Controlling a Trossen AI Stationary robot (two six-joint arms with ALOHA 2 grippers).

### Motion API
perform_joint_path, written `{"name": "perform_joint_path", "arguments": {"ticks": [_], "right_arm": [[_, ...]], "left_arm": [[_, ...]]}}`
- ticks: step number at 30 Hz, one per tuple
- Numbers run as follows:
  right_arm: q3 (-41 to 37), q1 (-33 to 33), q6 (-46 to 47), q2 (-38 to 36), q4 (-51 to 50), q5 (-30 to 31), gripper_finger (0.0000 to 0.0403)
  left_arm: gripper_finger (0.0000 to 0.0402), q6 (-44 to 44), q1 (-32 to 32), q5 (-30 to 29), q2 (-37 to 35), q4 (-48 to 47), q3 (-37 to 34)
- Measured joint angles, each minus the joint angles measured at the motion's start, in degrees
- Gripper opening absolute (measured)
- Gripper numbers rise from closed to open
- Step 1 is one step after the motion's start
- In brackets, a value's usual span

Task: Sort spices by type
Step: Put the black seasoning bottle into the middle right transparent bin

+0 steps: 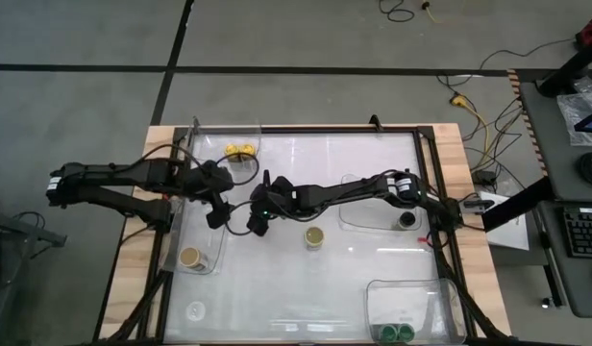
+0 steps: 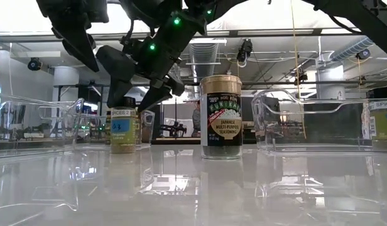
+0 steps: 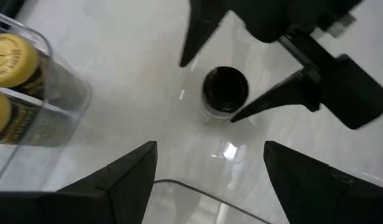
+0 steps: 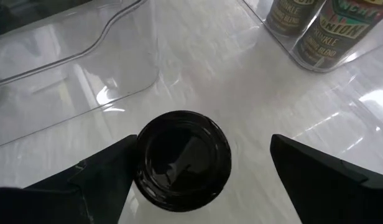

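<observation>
Right tool poised, fingers spread, over a black-lidded jar

The right tool [image 4: 201,171] is open, its fingers on either side of the black-lidded spice jar [image 4: 182,158] that stands upright on the glossy surface [image 1: 354,183], not touching it. The left tool [image 3: 207,171], also open and empty, hangs just beside. Yellow-lidded jars [image 1: 241,151] sit in a clear tray [image 1: 195,135] nearby.

Grey floor [image 1: 306,34] (black tape lines), desk [image 1: 565,144] at right.
</observation>
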Motion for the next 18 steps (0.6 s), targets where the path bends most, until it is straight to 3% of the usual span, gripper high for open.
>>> {"name": "perform_joint_path", "arguments": {"ticks": [9,18], "right_arm": [[-0.1,-0.2,1.0,0.1,0.0,-5.0,0.0267],[0.3,-0.2,1.5,0.3,-0.5,-4.9,0.0216]], "left_arm": [[0.0278,-0.4,0.1,-0.8,0.0,0.4,0.0],[0.0278,-0.4,0.1,-0.4,0.0,3.7,0.0]]}}
